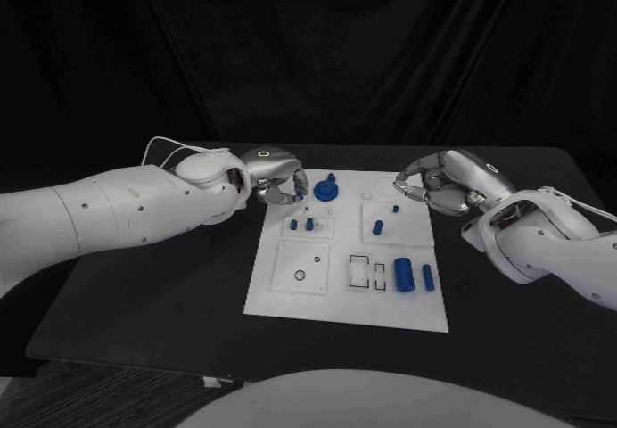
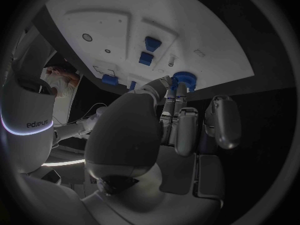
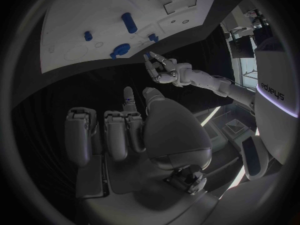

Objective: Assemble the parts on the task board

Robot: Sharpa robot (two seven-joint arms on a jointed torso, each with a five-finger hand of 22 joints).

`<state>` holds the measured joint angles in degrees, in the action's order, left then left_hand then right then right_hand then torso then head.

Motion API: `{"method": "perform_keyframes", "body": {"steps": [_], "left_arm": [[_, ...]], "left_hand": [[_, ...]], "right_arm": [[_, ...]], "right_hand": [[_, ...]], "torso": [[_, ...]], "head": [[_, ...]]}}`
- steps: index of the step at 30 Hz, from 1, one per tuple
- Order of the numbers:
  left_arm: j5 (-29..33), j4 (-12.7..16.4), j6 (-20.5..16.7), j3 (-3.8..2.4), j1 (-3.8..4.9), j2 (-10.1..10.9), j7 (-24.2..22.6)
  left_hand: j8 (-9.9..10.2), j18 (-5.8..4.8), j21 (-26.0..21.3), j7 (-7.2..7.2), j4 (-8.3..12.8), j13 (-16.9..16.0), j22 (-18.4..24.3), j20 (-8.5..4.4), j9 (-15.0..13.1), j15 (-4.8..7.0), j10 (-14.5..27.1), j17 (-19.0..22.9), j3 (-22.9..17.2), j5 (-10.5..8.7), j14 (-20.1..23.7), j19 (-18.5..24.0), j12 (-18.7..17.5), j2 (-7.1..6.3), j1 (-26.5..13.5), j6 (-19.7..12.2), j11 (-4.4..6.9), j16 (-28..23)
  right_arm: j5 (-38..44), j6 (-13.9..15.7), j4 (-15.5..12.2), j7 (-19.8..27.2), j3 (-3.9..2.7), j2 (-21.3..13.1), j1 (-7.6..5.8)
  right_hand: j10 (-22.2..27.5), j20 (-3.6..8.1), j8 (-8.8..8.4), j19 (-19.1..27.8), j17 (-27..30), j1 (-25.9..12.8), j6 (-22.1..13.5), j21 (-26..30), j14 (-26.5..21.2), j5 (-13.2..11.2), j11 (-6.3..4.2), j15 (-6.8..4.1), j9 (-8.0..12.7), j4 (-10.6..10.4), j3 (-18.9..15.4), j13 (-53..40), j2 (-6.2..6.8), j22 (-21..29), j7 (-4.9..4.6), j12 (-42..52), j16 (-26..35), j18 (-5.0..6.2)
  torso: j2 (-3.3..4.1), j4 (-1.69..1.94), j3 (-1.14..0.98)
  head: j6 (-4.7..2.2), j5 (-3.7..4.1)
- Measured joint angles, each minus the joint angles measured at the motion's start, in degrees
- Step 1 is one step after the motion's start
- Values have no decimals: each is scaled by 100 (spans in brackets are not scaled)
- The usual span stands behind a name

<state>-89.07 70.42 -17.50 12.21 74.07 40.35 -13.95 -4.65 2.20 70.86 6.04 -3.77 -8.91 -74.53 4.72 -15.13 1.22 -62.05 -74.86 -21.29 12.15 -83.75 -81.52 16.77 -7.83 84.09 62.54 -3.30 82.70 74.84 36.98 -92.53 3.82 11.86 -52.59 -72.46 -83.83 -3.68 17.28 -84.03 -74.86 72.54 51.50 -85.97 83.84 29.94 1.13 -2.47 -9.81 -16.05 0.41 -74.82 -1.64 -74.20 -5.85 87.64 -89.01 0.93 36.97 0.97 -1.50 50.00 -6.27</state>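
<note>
The white task board (image 1: 347, 303) lies flat in the middle of the black table (image 1: 154, 294). Small blue parts sit on it. A round blue part (image 1: 325, 190), like a little wheel with a knob, is at the far edge of the board, on the left side. Two blue rods (image 1: 414, 275) lie side by side near the front right.

The round part looks hard, light and smooth, so I think it could slip. The best place to hold it is probably around its rim or by the knob on top.

The left hand (image 1: 278, 185) is bent down at the far left corner of the board. Its fingertips (image 2: 177, 87) are at a small blue peg just left of the round blue part. I cannot tell if it has a real hold on the peg.

The right hand (image 1: 435, 187) hangs by the far right corner, off the board, fingers curled in, holding nothing
</note>
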Motion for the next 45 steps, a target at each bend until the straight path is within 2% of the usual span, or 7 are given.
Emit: {"method": "perform_keyframes", "body": {"steps": [7, 9, 12, 17, 28, 45], "left_arm": [[-1, -57, 0, 0, -54, -71, -14], [-1, -60, 0, 0, -60, -83, -17], [-1, -64, 0, -2, -65, -102, -19], [-1, -97, 9, -2, -88, -145, -19], [-1, -204, 52, -1, -207, -256, -19], [-2, -389, 64, -2, -265, -402, -15]], "left_hand": [[0, 0, 0, 0, 0, 1, 0, 0, 0, 0, 0, 0, 0, 0, 0, 0, 0, 0, 0, 0, 0, 0], [0, 0, 0, 0, 0, 1, 0, 0, 0, 0, 1, 0, 0, 0, 0, 0, 0, 0, 0, 0, 1, 0], [0, 0, 0, 0, 0, 1, 0, 0, 1, 0, 26, 0, 0, 0, 0, 0, 0, 0, 0, 0, 24, 0], [0, 0, 0, 0, 0, 3, 0, 0, 2, 0, 1, 0, 0, 0, 0, 0, 0, 0, 0, 0, 0, 0], [0, 0, 0, 0, 0, 7, 0, 0, 6, 0, -2, 0, 0, 0, 0, 0, -1, 0, 0, -1, -1, 0], [1, 0, -64, 0, 0, 37, 0, 0, 13, 0, -31, 0, 0, 0, 0, 0, -45, 0, 0, -2, 9, 0]], "right_arm": [[0, -6, -1, 0, -1, -2, 1], [0, -8, -1, 0, -1, -1, 1], [0, -9, -1, -1, -1, 3, 3], [0, -12, -1, -1, -1, 5, 6], [0, -15, -1, -1, 0, 8, 9], [0, -15, -6, 0, -1, 3, 10]], "right_hand": [[0, 0, 0, 0, 0, 0, 0, 0, 0, 0, 0, 0, -1, 0, 0, 0, 0, 0, 0, 0, 0, 0], [0, 0, 0, 0, 0, 84, 0, 0, 0, 0, 0, 0, -1, 0, 0, 0, 83, 0, 0, 0, 0, 0], [0, 0, 0, 0, 0, 84, 0, 0, 0, 0, 0, 0, -1, 0, 0, 0, 83, 0, 0, 0, 0, 0], [0, 0, 0, 0, 0, 84, 0, 0, 0, 0, 0, 0, -1, 0, 0, 0, 83, 0, 0, 0, 0, 0], [0, 0, 0, 0, 0, 84, 0, 0, 0, 0, 0, 0, -1, 0, 0, 0, 83, 0, 0, 0, 0, 0], [0, 0, 0, 0, 0, 84, 0, 0, 0, 0, 0, 0, -1, 0, 0, 0, 83, 0, 0, 0, 0, 0]], "torso": [[2, 1, 1], [3, 1, 2], [5, 1, 2], [1, 1, 2], [-5, 1, 1], [-2, 0, -2]], "head": [[0, -5], [0, -9], [0, -14], [1, -16], [1, -6], [1, 18]]}}
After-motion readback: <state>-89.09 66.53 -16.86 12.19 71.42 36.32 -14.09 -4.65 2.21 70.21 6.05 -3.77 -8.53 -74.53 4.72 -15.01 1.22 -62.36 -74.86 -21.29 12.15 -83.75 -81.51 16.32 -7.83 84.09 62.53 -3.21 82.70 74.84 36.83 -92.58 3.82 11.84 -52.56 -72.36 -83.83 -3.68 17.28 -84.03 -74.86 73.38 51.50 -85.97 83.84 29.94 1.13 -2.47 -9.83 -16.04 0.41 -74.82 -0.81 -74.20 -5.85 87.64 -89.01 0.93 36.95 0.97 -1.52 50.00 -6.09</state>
